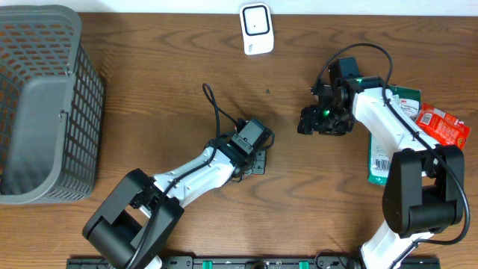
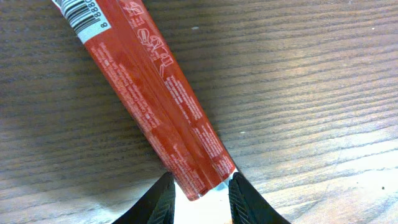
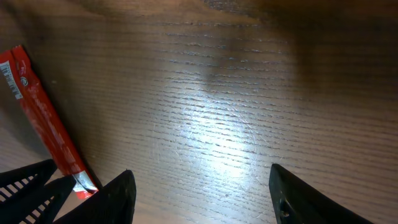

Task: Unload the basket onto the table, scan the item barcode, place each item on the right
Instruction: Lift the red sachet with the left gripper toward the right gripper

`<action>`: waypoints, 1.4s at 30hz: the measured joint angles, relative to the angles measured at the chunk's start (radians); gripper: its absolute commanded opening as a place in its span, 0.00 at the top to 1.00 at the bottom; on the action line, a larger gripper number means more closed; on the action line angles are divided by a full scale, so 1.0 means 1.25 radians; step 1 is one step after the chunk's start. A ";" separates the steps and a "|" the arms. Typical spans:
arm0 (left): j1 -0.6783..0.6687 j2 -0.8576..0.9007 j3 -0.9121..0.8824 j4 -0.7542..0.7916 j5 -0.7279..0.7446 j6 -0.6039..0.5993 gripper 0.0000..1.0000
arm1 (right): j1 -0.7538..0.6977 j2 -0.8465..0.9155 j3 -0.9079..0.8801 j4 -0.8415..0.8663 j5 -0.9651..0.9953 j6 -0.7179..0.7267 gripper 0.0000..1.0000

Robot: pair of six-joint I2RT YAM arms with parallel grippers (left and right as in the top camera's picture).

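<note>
The left gripper [image 2: 200, 193] hovers open over the near end of a long red packet [image 2: 155, 93] at the middle of the table [image 2: 311, 74], barcode [image 2: 84, 12] at its far end. The right gripper [image 3: 199, 193] hangs to its right, fingers spread, empty. A white scanner [image 1: 256, 28] stands at the far edge.

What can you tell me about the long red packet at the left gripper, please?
The red packet is a long, narrow, glossy wrapper, plastic by its look, with a seam down its length, fine white print, and a white band bearing a barcode at its far end. It runs slantwise over the wooden table. The left gripper hovers over its near end with parted fingers.
</note>
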 measured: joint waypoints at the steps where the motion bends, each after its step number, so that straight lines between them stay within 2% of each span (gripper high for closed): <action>1: 0.000 0.000 0.000 0.000 -0.006 0.000 0.69 | 0.000 0.000 0.000 0.000 0.000 0.000 0.35; 10: 0.000 0.014 0.000 0.015 -0.073 -0.020 0.70 | 0.000 0.000 0.000 -0.003 0.000 0.000 0.32; 14: -0.001 0.029 0.003 0.031 -0.076 -0.038 0.92 | 0.002 0.000 0.000 -0.004 0.000 0.000 0.38; 27: -0.001 0.020 0.007 0.025 -0.079 -0.044 0.93 | 0.119 0.000 0.000 0.000 -0.025 0.032 0.42; 33: 0.002 -0.067 0.005 -0.021 -0.078 -0.044 0.93 | 0.115 0.000 0.000 0.000 -0.076 0.060 0.42; 35: 0.014 -0.091 0.005 -0.028 -0.055 -0.044 0.93 | 0.112 0.000 0.000 -0.001 -0.113 0.061 0.46; 38: 0.057 -0.094 0.005 -0.029 0.024 -0.044 0.93 | 0.111 0.000 0.000 -0.017 -0.187 0.039 0.58; 42: 0.142 -0.094 0.005 -0.016 0.178 -0.040 0.93 | 0.084 0.000 0.000 -0.021 -0.304 -0.019 0.60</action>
